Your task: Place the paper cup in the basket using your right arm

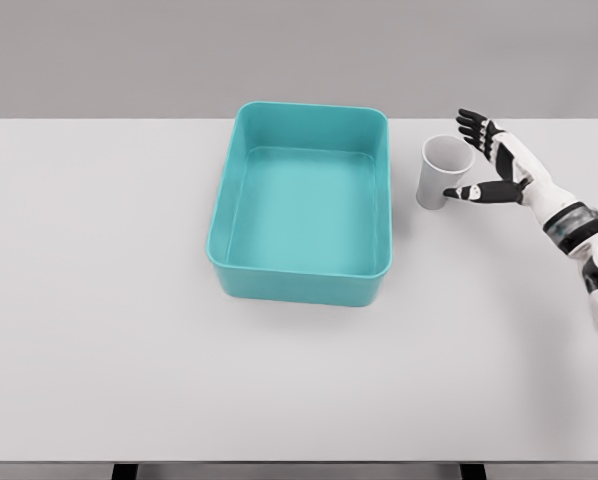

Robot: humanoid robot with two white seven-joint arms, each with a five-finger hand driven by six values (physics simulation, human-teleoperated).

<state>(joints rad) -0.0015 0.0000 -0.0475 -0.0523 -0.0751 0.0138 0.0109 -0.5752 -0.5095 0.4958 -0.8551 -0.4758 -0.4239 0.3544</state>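
Right hand [486,160] was spread and held nothing: dark fingers [472,124] fanned above and behind the small white paper cup [443,171], thumb reaching in low on the cup's right side, apparently touching or just short of the wall; couldn't tell which from the head view. Looked like a pre-grasp pose, palm facing the cup so fingers and thumb could wrap it from the side. Cup stood upright on the flat white table [129,350], mouth up, just beside the right wall of the teal rectangular plastic basket [301,286] near its far right corner, not touching it. Basket sat mid-table with nothing in it. Side approach made sense: it kept the cup's rim free and the arm clear of the basket wall. Judgement: task at the reach/grasp stage, no lift yet. Next move needs a gentle close, since a thin paper wall likely deforms or the cup tips toward the basket if the thumb pushes first. Left arm wasn't in view.
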